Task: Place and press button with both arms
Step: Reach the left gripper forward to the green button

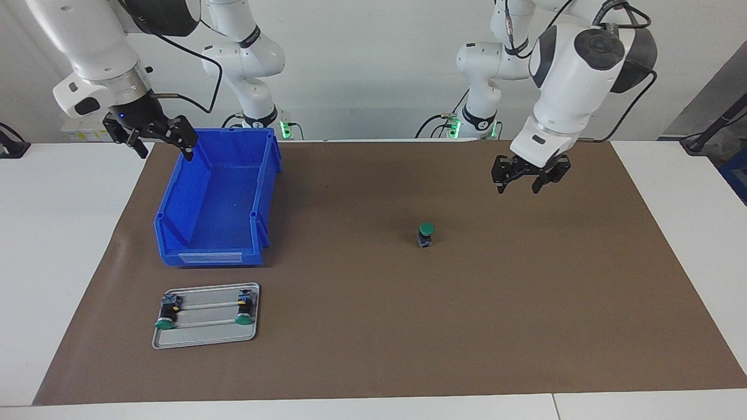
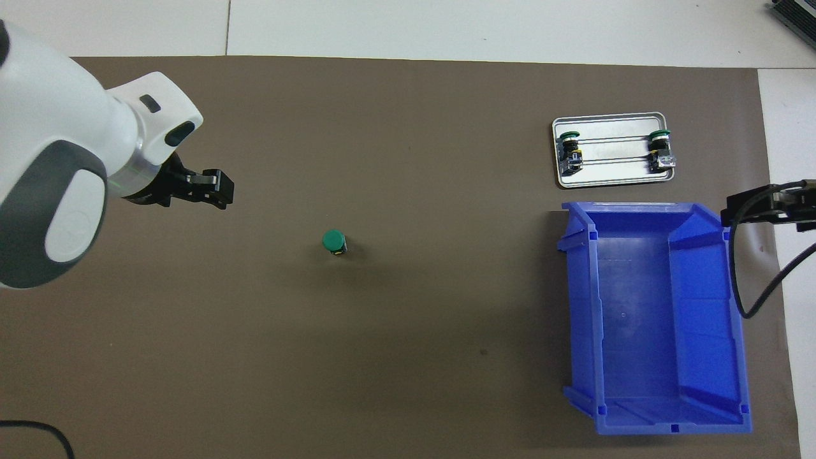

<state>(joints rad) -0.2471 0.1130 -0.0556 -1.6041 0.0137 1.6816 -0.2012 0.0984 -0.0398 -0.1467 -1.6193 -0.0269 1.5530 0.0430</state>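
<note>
The button stands upright on the brown mat, green cap up, near the middle; it also shows in the overhead view. My left gripper hangs open and empty in the air over the mat, off the button toward the left arm's end; it also shows in the overhead view. My right gripper is open and empty, held in the air over the outer wall of the blue bin. It shows at the edge of the overhead view.
A metal tray lies farther from the robots than the bin, at the right arm's end. It holds two other green-capped buttons lying on their sides. White table borders the mat.
</note>
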